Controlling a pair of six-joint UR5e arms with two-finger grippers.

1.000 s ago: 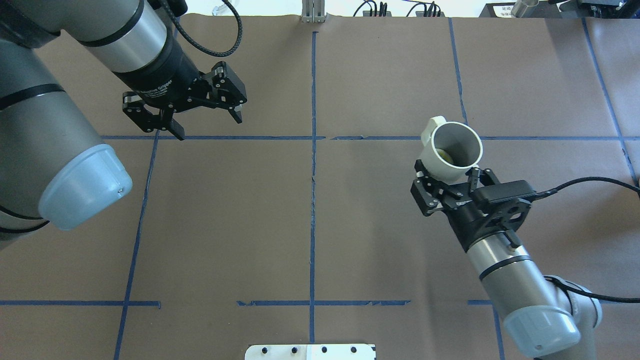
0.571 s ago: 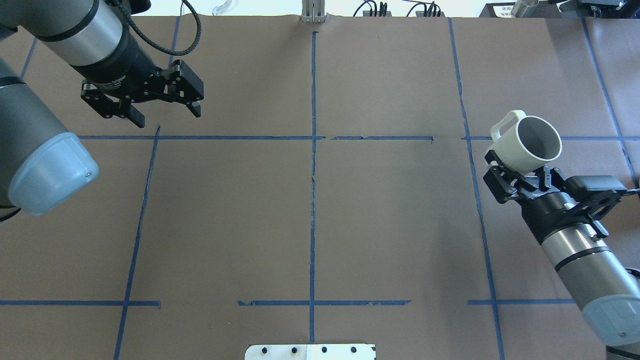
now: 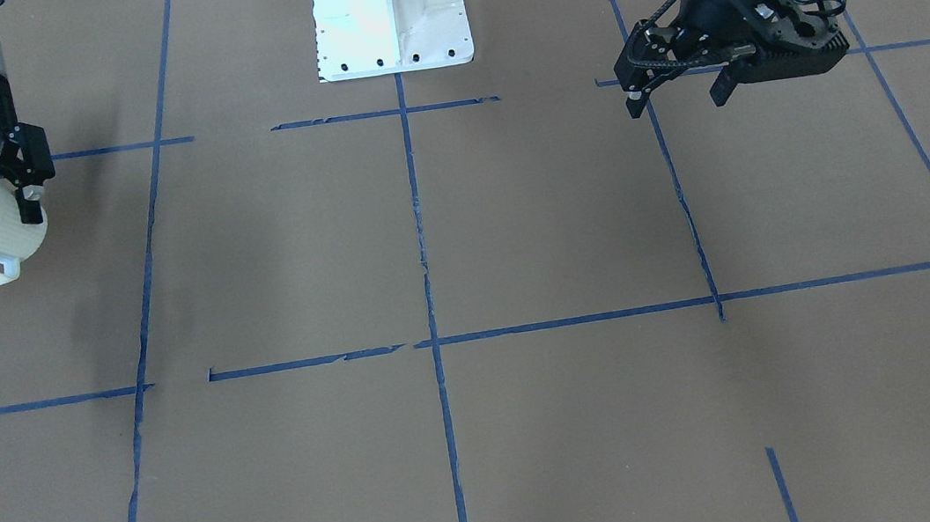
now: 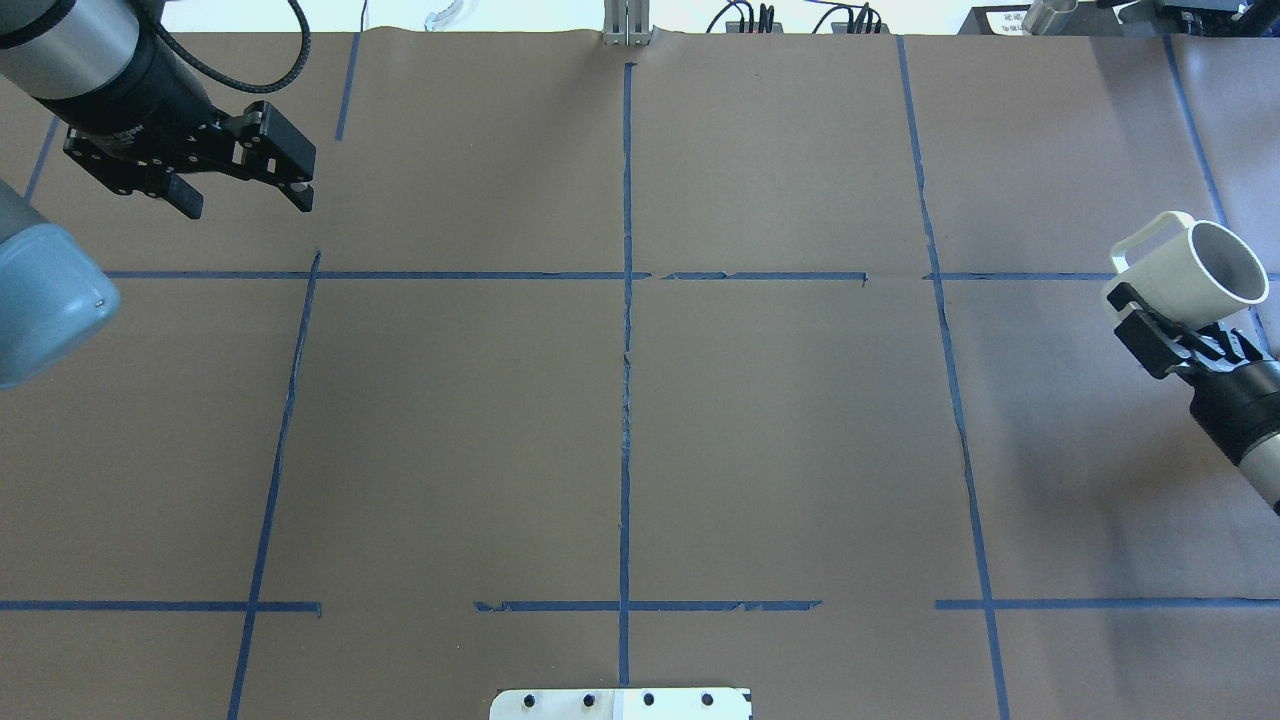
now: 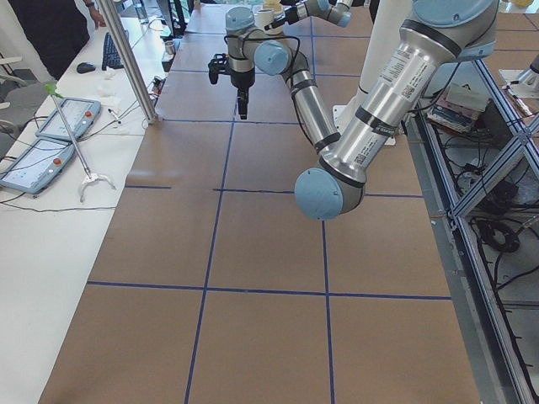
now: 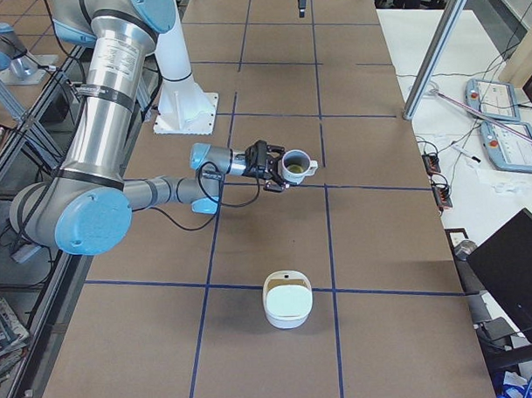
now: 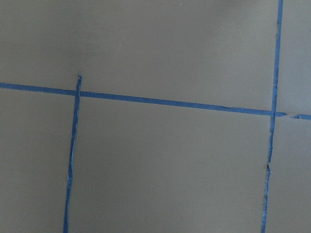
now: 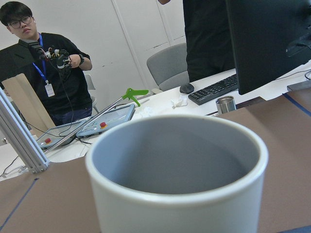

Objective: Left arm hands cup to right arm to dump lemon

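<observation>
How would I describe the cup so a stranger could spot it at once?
On the brown table with blue tape lines, look to the right arm. The cup is held in its grip, off the surface. It is white with a loop handle, unlike the squat white container resting on the table.

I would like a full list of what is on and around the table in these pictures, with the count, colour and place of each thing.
table: 1, brown paper cover, under everything
tape lines: many, blue, grid across the table
cup: 1, white, grey inside, held in the air on the robot's right
lemon: 1, yellowish, inside the cup
bowl: 1, white, on the table's right end, apart from the cup
base plate: 1, white, robot's side of the table
people: 2, black clothes, beyond the table
left pincer: 1, black, open, empty, far left
right pincer: 1, black, shut on the cup
</observation>
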